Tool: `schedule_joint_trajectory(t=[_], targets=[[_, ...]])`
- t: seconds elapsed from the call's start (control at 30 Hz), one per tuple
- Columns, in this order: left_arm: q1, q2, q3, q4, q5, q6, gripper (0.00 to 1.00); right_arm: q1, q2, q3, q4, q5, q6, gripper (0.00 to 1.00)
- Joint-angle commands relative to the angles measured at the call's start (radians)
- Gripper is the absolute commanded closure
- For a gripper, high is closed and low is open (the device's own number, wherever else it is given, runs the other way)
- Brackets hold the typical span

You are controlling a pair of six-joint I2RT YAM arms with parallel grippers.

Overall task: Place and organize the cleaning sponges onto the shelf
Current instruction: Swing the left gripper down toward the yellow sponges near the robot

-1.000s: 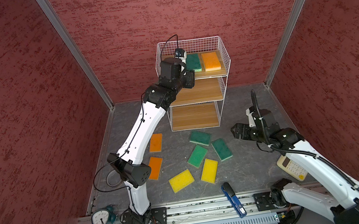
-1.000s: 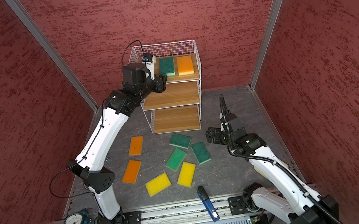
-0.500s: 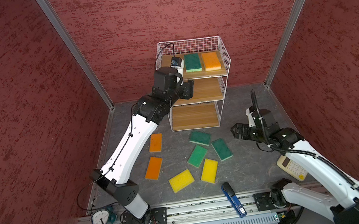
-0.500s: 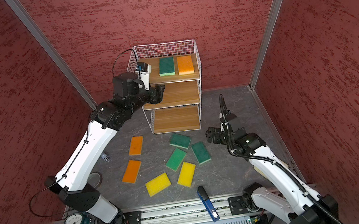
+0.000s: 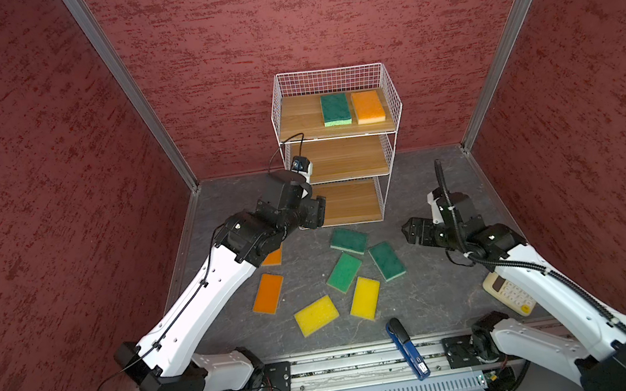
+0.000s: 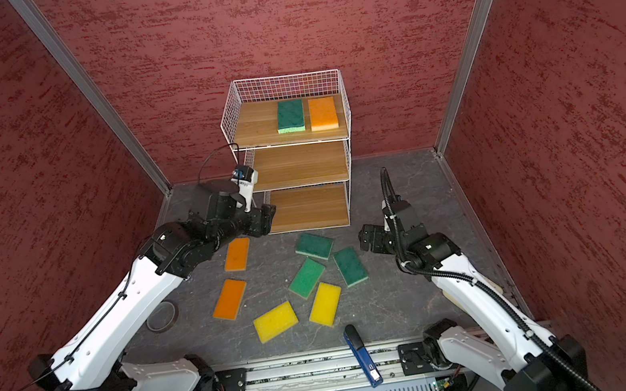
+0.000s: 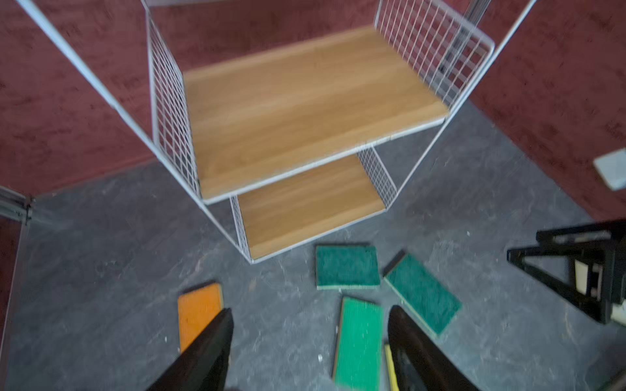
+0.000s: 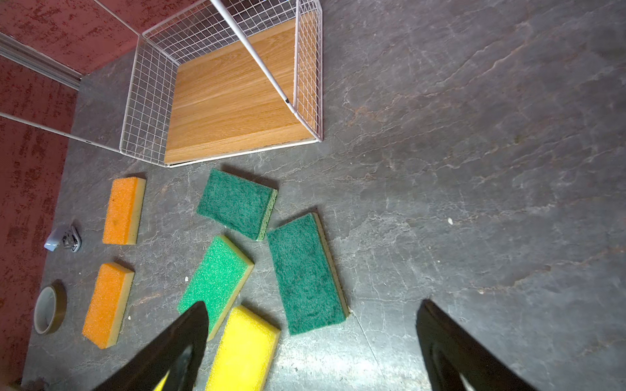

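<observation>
Left wrist view shows you the left gripper (image 7: 310, 315) spread and empty, the shelf (image 7: 169, 101) just ahead. Your right gripper (image 8: 313, 304) gapes empty too. Below and ahead of both lie three green sponges (image 6: 307, 278), two orange sponges (image 6: 230, 299) and two yellow sponges (image 6: 325, 303). Above both, on the top tier (image 5: 300, 122), one green sponge (image 5: 335, 109) and one orange sponge (image 5: 368, 106) sit side by side, probably saving room.

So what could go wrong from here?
The left end effector hangs open near the shelf's lower front corner; a swing could catch the wire. The light green sponge seems to touch a yellow sponge and lies close to a dark green sponge, so grabbing it may drag a neighbour.
</observation>
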Motion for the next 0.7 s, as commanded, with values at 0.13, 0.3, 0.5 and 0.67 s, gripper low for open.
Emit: schedule_joint_trajectory(t=[0.13,0.3,0.5,0.67], targets=[[-0.103,-0.067,-0.208,-0.235,-0.050,-0.203,0.26,-0.011,0.016,-0.014,0.050,-0.016,-0.013,0.04],[-0.154,-0.145,-0.378,-0.286,0.021,-0.336,0.28,-0.011,0.023,-0.022,0.063,-0.033,-0.016,0.04],[-0.253,-0.189,-0.505,-0.278,0.108,-0.432,0.33,-0.010,0.032,-0.027,0.065,-0.039,-0.018,0.04],[-0.384,-0.143,-0.544,-0.313,0.091,-0.563,0.28,-0.010,0.016,-0.040,0.063,-0.038,-0.014,0.04]])
